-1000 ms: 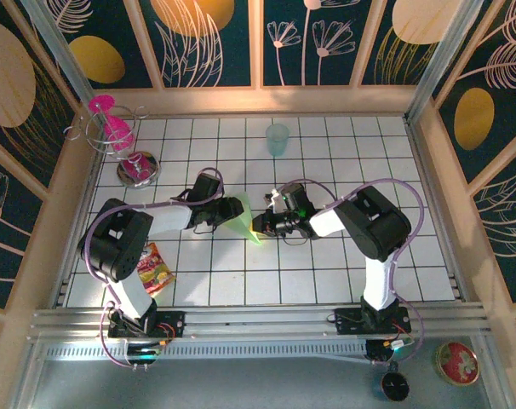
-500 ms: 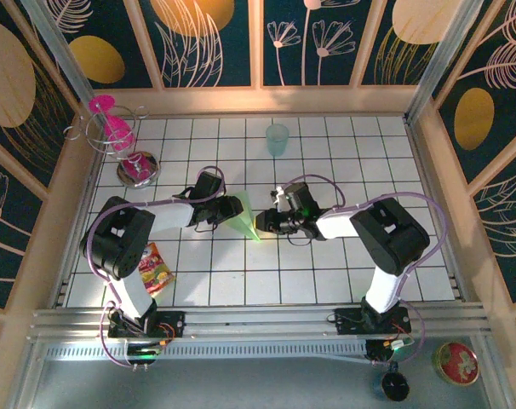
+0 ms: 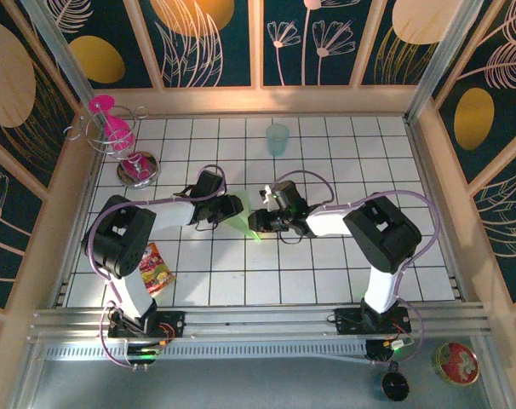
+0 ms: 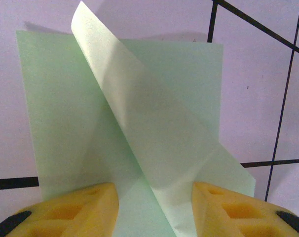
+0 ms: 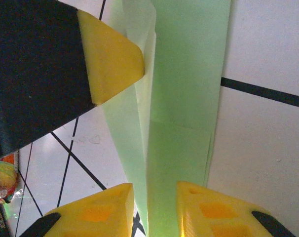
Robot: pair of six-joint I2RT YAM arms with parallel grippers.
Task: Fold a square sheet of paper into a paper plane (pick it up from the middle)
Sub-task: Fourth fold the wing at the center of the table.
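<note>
The paper plane (image 3: 246, 225) is a light green folded dart lying on the white tiled table between my two grippers. In the left wrist view, one flap of the paper plane (image 4: 139, 113) stands up along a diagonal crease. My left gripper (image 3: 234, 207) is open, and its yellow fingers straddle the paper's near end (image 4: 154, 197). My right gripper (image 3: 257, 223) faces it from the right. It is open by a narrow gap (image 5: 154, 192), with the raised centre fold of the paper plane (image 5: 186, 98) running between its fingers. A left fingertip (image 5: 112, 54) touches the paper's edge.
A translucent teal cup (image 3: 278, 138) stands at the back centre. A wire rack with a pink glass (image 3: 111, 126) and a metal bowl (image 3: 137, 168) sit at the back left. A snack packet (image 3: 157, 267) lies by the left arm's base.
My right gripper has turned a little but barely shifted. The left gripper has hardly moved.
</note>
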